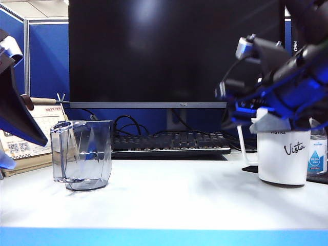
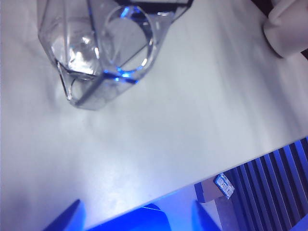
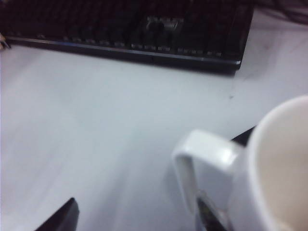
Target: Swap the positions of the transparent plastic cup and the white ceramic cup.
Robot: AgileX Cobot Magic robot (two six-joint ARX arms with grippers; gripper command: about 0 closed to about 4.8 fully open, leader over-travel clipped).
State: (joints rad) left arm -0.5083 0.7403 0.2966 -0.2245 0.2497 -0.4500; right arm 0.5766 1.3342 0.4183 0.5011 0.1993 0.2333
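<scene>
At the far left edge of the exterior view the left gripper (image 1: 6,159) hangs beside the plastic cup (image 1: 82,154), apart from it, jaws half open and holding nothing. The plastic cup stands upright on the white desk (image 1: 164,200) at lower left. Behind, in the middle, a keyboard (image 1: 169,143) lies under a dark monitor (image 1: 174,51). At right the white cup (image 1: 283,156) stands upright; the right gripper (image 1: 274,120) hovers just over its rim, jaws part open, one fingertip (image 3: 211,219) by the handle.
</scene>
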